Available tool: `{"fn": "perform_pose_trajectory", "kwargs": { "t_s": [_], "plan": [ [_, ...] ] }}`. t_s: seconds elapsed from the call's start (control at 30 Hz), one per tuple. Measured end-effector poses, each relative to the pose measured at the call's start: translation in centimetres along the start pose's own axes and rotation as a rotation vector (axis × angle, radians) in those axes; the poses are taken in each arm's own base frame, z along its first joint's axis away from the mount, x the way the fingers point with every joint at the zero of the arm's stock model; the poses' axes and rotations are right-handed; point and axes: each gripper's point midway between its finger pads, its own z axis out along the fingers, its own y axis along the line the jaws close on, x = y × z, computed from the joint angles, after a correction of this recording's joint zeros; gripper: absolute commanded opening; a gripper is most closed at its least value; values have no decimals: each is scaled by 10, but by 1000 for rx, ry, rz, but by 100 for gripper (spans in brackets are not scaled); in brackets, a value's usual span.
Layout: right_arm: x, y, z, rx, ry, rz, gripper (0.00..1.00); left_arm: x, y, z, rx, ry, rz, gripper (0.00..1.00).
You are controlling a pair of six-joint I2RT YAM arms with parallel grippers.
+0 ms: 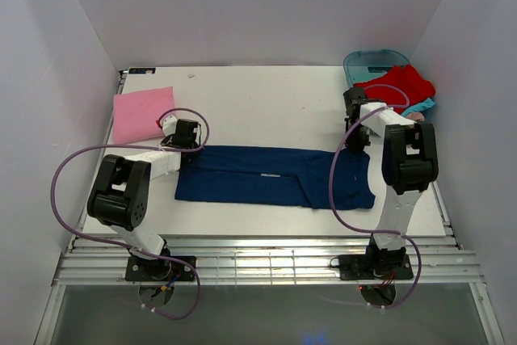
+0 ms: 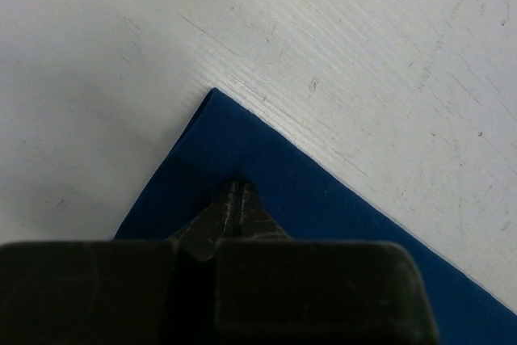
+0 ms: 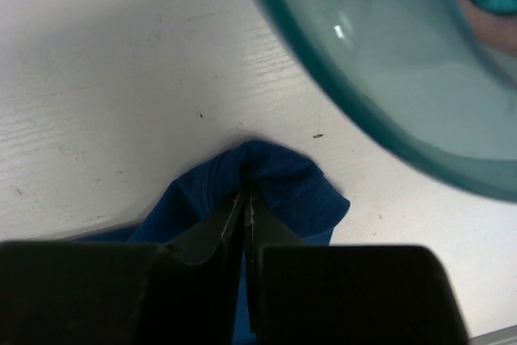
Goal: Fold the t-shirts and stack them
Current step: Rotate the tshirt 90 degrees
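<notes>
Navy-blue cloth t-shirt (image 1: 275, 177) lies flat, just short of the teal plastic tub (image 1: 363, 61). The left gripper (image 2: 236, 187) pinches its corner farthest from that tub. The right gripper (image 3: 246, 195) clamps the bunched corner beside the tub.

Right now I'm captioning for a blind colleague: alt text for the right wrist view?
The right gripper, shut, pinches a bunched corner of the navy blue cloth t-shirt on the white table. The wall of a translucent teal plastic tub fills the upper right.
</notes>
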Motion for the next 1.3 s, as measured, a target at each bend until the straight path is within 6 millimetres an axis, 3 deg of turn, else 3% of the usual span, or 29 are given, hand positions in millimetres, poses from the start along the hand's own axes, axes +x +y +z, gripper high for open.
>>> {"fn": "perform_pose_trajectory", "kwargs": {
  "t_s": [0.13, 0.37, 0.53, 0.67, 0.83, 1.03, 1.2, 1.3],
  "plan": [
    [-18, 5, 4, 9, 37, -14, 8, 1, 1, 0, -6, 4, -15, 0],
    [-87, 32, 19, -28, -13, 0, 8, 11, 9, -10, -5, 13, -52, 0],
    [-139, 60, 28, -122, -96, 27, 8, 26, 12, -24, 2, 33, -72, 0],
    [-163, 87, 28, -271, -154, 59, 8, 49, 12, -43, 28, 67, -60, 0],
    [-181, 127, 24, -510, -206, 108, 8, 85, 5, -72, 73, 134, -29, 0],
    [-194, 170, 17, -728, -240, 141, 8, 114, 10, -99, 108, 207, -44, 0],
    [-200, 184, 12, -804, -260, 140, 8, 122, 16, -108, 90, 231, -44, 0],
    [-206, 186, 8, -814, -302, 127, 18, 122, 22, -111, 65, 236, -29, 0]
  ]
}}
